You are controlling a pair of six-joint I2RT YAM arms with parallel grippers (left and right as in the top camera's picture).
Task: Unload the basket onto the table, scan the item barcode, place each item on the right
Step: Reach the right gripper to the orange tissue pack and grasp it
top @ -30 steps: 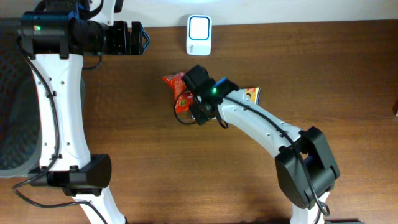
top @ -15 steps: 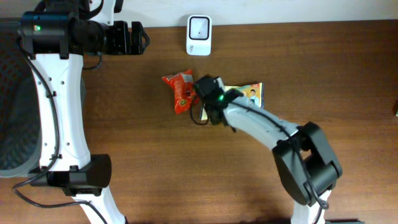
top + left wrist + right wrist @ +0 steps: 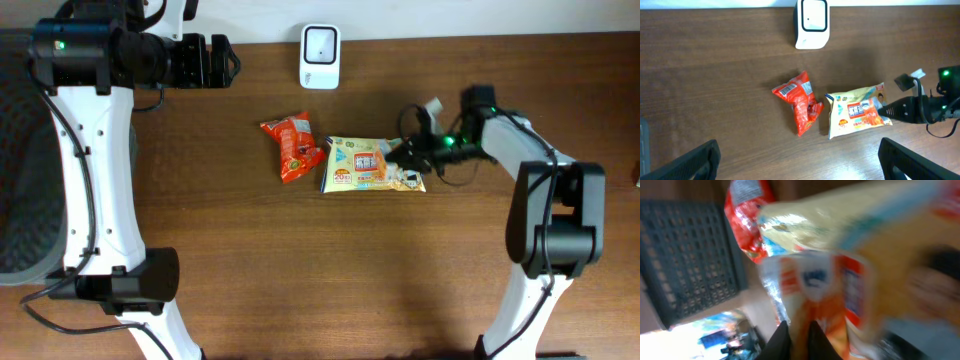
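Snack packet [image 3: 370, 166], flat pillow pouch, pale yellow-green with orange and red print panels and a picture at its right end. It lies face up on the counter [image 3: 250, 260], near centre, long side running left to right. No barcode can be made out on the upper face.

Right gripper [image 3: 408, 157]: jaws narrow, closed on the packet's right edge, arm reaching in from the right side. In the right wrist view the packet fills much of the frame in blur, with two dark fingers [image 3: 781, 337] close together at the bottom.

Left gripper [image 3: 222, 61]: jaws wide apart, holding nothing, raised over the far left of the counter, well apart from the packet.

Scanner [image 3: 320, 43]: white unit with square window, at the far edge of the counter, beyond the packet.

Red packet [image 3: 291, 148]: crumpled, just left of the snack packet, with a white barcode label [image 3: 788, 89] on its upper end.

Mesh basket [image 3: 20, 180]: dark, off the counter's left edge; contents cannot be told.
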